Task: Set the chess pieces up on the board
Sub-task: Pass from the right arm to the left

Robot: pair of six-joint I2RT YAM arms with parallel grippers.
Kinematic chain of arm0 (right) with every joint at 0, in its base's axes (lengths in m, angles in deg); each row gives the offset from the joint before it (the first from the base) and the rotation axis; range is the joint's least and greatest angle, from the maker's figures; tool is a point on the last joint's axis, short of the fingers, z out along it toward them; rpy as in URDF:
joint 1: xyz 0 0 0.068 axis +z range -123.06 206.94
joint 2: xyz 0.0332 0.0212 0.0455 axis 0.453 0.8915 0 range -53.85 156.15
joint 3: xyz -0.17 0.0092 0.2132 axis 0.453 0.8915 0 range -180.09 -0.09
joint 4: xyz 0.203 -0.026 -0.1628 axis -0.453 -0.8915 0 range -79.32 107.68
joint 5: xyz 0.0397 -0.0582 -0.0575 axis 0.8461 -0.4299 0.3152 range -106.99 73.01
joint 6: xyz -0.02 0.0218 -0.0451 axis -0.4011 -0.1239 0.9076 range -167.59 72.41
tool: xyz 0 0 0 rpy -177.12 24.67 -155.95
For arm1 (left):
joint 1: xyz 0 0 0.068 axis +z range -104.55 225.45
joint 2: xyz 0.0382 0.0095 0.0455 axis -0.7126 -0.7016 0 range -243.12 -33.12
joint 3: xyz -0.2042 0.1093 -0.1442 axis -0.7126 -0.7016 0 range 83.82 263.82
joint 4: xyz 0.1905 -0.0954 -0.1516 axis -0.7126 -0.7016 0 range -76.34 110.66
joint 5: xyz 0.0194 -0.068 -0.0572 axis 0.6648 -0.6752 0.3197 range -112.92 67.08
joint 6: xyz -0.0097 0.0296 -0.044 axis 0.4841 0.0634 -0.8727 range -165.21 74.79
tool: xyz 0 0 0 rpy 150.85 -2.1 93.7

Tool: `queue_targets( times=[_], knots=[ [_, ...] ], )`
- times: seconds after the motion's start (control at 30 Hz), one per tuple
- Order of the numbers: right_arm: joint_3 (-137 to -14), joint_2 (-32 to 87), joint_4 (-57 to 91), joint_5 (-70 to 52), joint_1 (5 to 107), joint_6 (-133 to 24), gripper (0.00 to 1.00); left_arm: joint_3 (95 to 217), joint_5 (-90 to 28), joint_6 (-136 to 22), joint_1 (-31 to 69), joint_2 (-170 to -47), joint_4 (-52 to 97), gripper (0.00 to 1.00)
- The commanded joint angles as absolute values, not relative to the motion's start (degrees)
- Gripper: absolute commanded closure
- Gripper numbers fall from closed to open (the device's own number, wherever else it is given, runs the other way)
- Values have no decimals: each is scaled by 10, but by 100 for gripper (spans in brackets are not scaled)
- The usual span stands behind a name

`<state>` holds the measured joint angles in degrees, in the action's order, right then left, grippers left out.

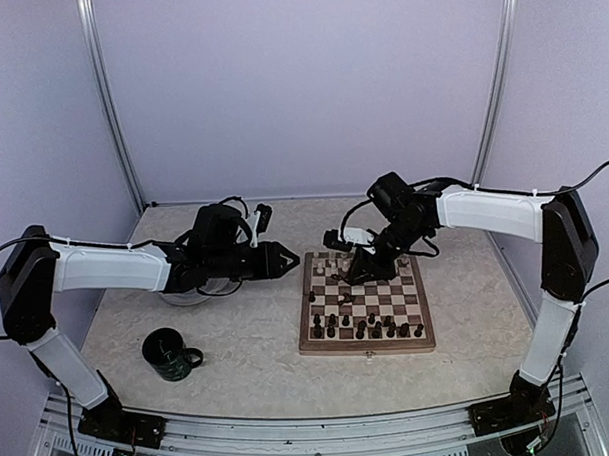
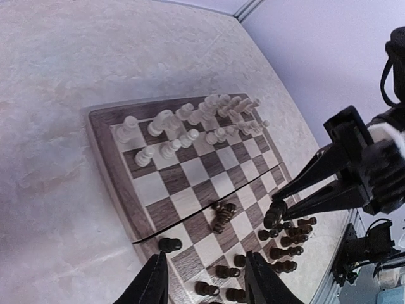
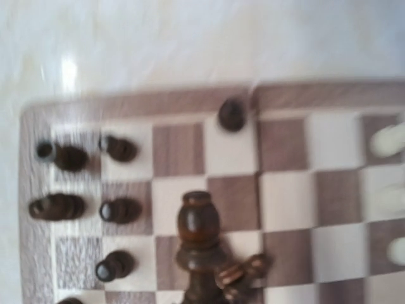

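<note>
- White pieces [image 2: 190,120] ranked at board's [image 2: 107,164] upper edge, left wrist view; done, I judge.
- Right gripper [image 2: 278,209] clenched on dark piece [image 3: 198,228]; fallen darks [image 2: 221,216] mid-board need standing.
- Left gripper [image 2: 205,278] splayed, empty.

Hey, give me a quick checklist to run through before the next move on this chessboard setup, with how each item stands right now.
1. Right gripper closed on a dark piece: ok.
2. Held piece's kind and home square: cannot tell, the wrist view is blurred.
3. Left gripper open, empty, beside the board: ok.
4. Dark pieces all upright: not ok, a heap lies toppled mid-board.
5. Cream pieces standing in two rows: ok.
6. Mug away from the board: ok.
</note>
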<state>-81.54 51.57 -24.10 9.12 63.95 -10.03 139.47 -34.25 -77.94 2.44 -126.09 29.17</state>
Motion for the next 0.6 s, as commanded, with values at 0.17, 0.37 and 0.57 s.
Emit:
queue_targets(
  times=[0.17,0.37,0.57],
  knots=[
    [-807,474,-209,164,623,-127,93,1441,-420,-812,-13,-1318,369,57],
    [-805,469,-208,181,623,-128,93,1459,-452,-840,-19,-1349,405,57],
    [-803,465,-210,193,623,-128,92,1488,-457,-845,-26,-1378,400,58]
  ],
)
